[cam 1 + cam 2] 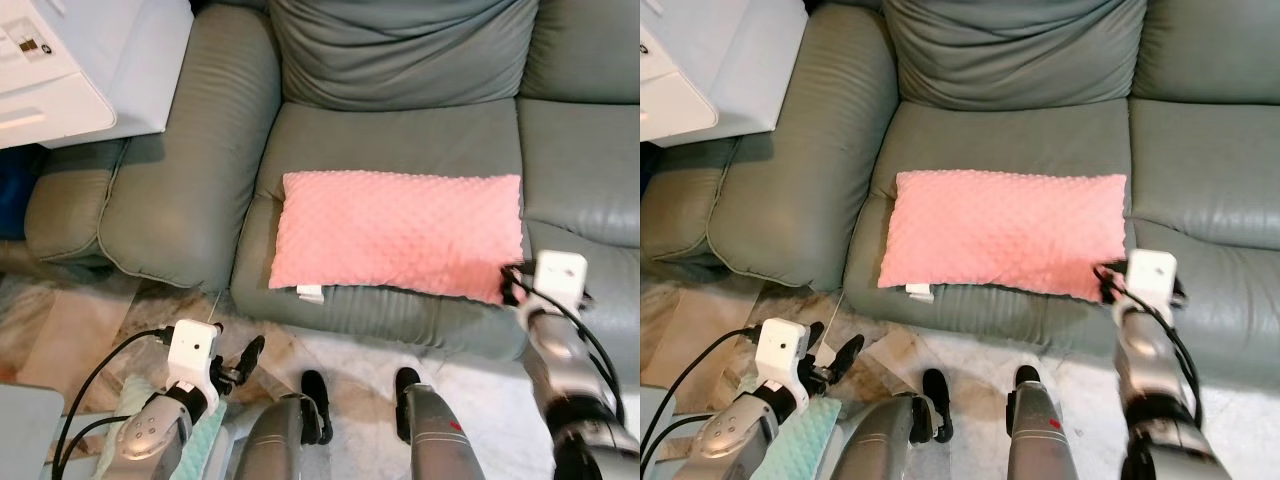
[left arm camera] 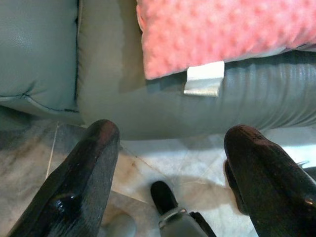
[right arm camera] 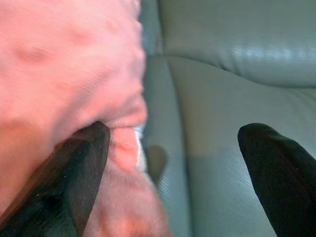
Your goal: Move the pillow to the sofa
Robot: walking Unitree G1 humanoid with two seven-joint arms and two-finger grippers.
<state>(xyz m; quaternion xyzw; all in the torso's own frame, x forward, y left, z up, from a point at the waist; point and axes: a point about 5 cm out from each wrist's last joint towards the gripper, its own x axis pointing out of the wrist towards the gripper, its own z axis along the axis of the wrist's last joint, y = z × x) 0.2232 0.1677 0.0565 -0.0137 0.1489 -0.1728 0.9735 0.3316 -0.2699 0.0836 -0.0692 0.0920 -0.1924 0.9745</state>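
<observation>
A pink dotted pillow [image 1: 400,232] lies flat on the seat cushion of the grey-green sofa [image 1: 400,135], with a white tag [image 1: 310,293] hanging over the seat's front edge. My right gripper [image 3: 173,163] is open at the pillow's near right corner; one finger [image 3: 74,173] touches the pink fabric, the other hovers over the bare seat. In the head view its wrist [image 1: 558,280] sits just right of that corner. My left gripper [image 2: 168,163] is open, high over the floor in front of the sofa, holding nothing.
The sofa's padded armrest [image 1: 180,170] is on the left. A white appliance [image 1: 50,70] stands at the far left. A pale green dotted pillow lies beside my left arm. My two feet [image 1: 360,400] stand before the seat.
</observation>
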